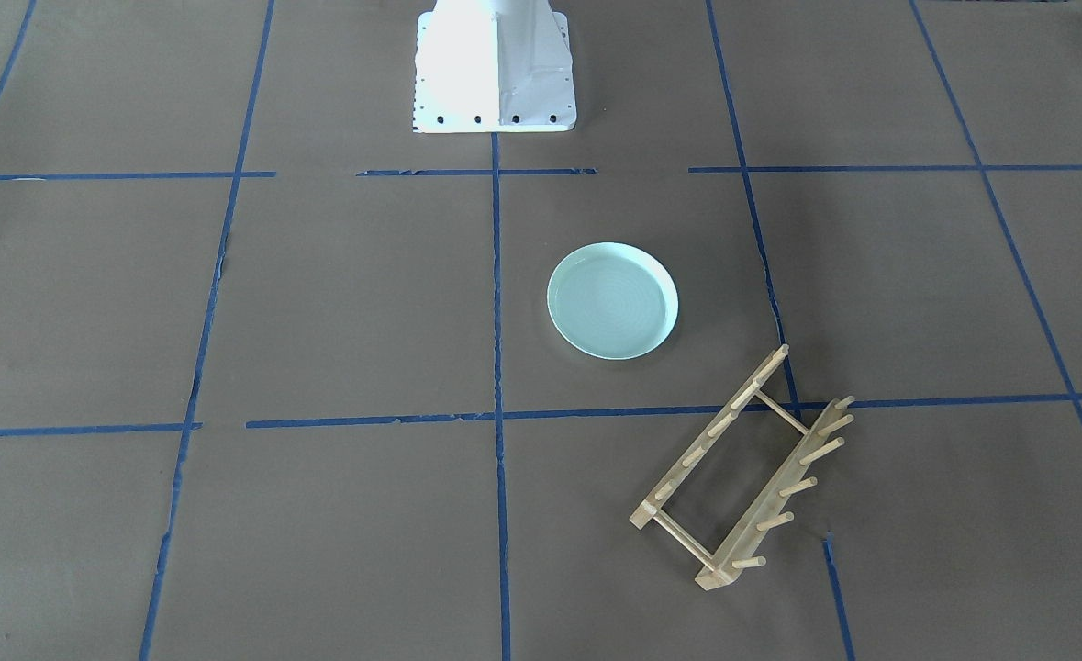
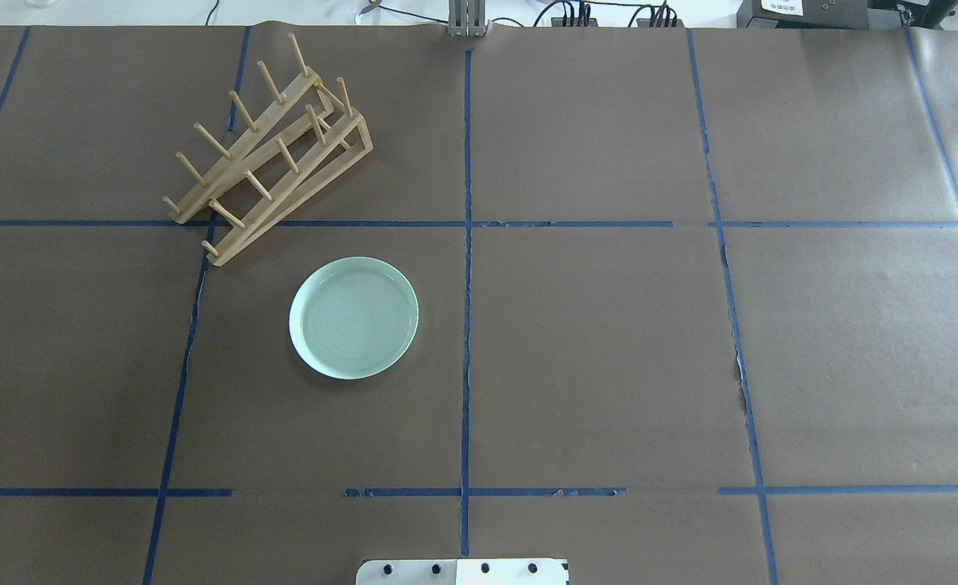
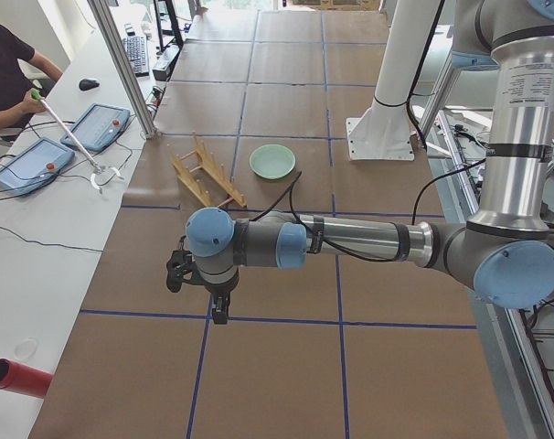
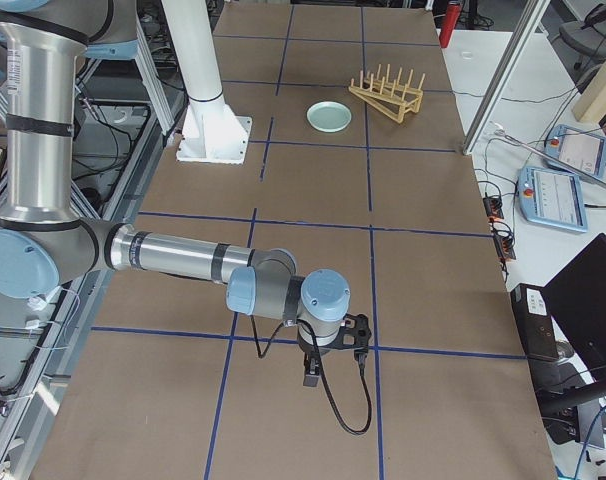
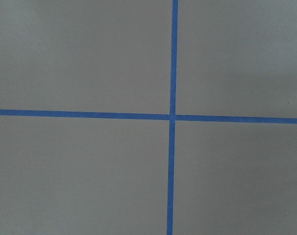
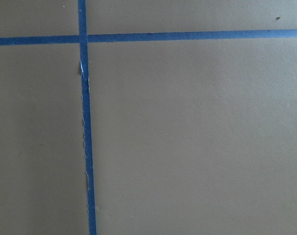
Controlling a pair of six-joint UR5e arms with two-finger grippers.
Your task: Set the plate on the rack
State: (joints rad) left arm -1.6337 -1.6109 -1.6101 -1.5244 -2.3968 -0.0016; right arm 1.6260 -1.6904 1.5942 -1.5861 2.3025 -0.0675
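Table set for a plate-racking trial: at the upper left of the overhead view a light-wood rack (image 2: pixel 244 153) sits slantwise, pegs up, its lower end over a crossing of blue tape (image 2: pixel 576 223). Just below and right of it, near but not touching, the mint-green plate (image 2: pixel 354 317) lies flat on the brown-papered table (image 2: pixel 609 366), left of the centre line. Right of that line, paper and tape squares run to the frame's edge. The robot's white base (image 2: pixel 462 571) shows at bottom centre.

In the left-end side view an operator (image 3: pixel 7 73) sits at upper left by two tablets (image 3: pixel 30 165). The left arm (image 3: pixel 350 240) stretches level across mid-frame, wrist bent down, the left gripper (image 3: pixel 220 313) hanging over a tape line, well apart from plate and rack. In the right-end side view the right arm (image 4: pixel 183 258) does likewise, the right gripper (image 4: pixel 310 375) pointing down at lower centre. How far either gripper is parted cannot be told.
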